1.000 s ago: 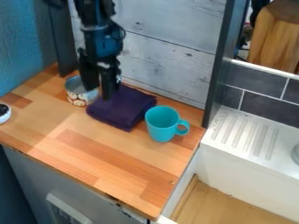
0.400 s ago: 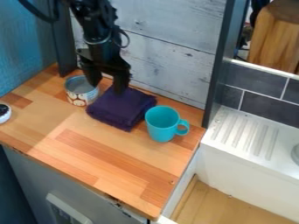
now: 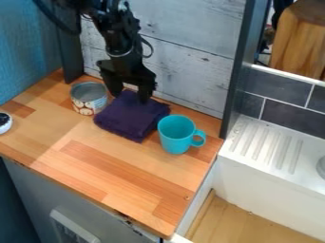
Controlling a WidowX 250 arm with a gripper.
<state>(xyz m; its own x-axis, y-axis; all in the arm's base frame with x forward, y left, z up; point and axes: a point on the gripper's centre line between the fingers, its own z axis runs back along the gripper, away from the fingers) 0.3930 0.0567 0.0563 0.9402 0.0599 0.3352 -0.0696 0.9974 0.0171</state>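
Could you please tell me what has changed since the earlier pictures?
The gripper has moved rightward in the view, away from the can, and is now at the back part of the purple cloth. No object was visibly picked up. Can, cloth and turquoise mug stayed in place.

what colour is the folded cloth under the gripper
The folded cloth is dark purple, seen best in the camera view.
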